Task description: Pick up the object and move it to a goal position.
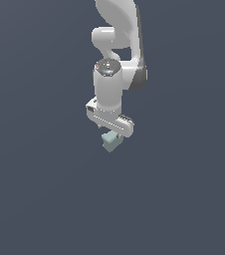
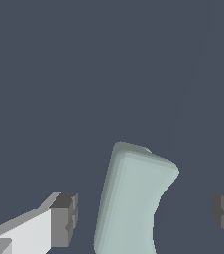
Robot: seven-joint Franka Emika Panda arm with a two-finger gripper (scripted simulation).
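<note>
The object (image 1: 110,141) is a small pale teal-green blocky piece with rounded edges, sitting directly under the white arm's hand in the exterior view. In the wrist view the object (image 2: 134,198) stands between the two dark fingertips (image 2: 64,218), with a visible gap on each side. My gripper (image 1: 113,133) is open around the object and not touching it; its fingers are mostly hidden behind the hand in the exterior view. No goal marker shows in either view.
A plain dark blue-grey surface (image 1: 40,199) fills both views around the arm. No other objects or edges are visible.
</note>
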